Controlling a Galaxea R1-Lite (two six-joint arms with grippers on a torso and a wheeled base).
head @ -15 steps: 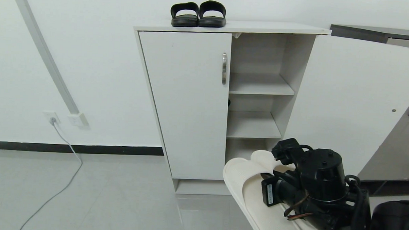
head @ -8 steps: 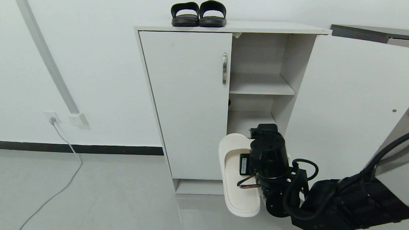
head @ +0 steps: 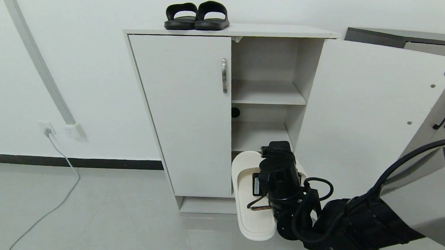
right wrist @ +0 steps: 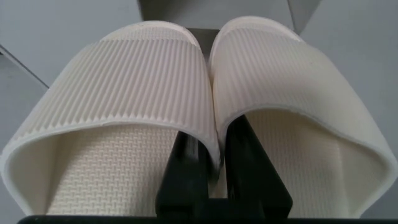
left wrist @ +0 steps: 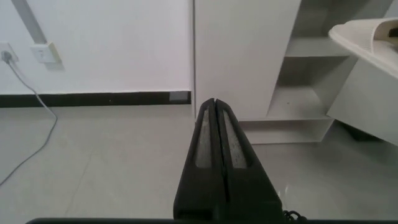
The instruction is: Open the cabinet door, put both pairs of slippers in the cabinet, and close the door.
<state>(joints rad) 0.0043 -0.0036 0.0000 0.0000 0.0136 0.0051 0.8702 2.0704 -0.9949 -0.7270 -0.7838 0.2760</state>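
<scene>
Right wrist view — right end effector (right wrist: 216,163) clamps ribbed slippers (right wrist: 149,81); left end effector (left wrist: 214,111) closed.

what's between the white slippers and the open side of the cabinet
Nothing visible. The door stands wide open, and the white slippers in the right gripper are already toe-first at the opening, just below the lower shelf.

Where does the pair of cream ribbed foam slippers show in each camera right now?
Head view: cream ribbed foam slippers low, right of centre, before the white cabinet.
Left wrist view: one slipper's edge beside the open shelves.
Right wrist view: both straps astride the right gripper.
Landmark shared by head and left wrist: the open shelves.
</scene>
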